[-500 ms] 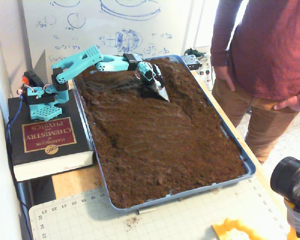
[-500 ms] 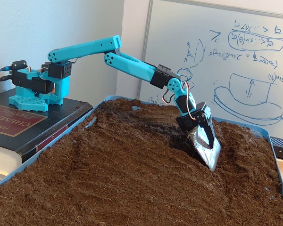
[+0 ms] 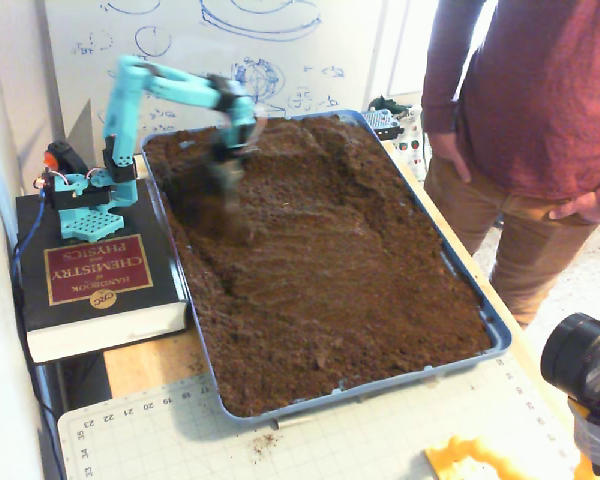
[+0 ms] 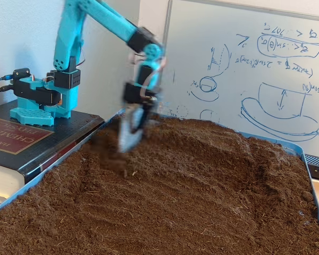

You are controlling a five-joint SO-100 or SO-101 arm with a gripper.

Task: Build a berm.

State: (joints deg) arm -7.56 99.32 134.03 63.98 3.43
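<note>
Blurred gripper [image 4: 128, 139], jaw state unreadable, hangs near the tray's [image 3: 485, 322] left rim beside the berm [image 4: 223, 146].

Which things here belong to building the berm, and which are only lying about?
For the job:
- berm, the raised soil at the tray's far end
- flat soil
- tray
- gripper, blurred

Lying about:
- book under the arm's base
- whiteboard
- cutting mat
- camera
- person
</note>
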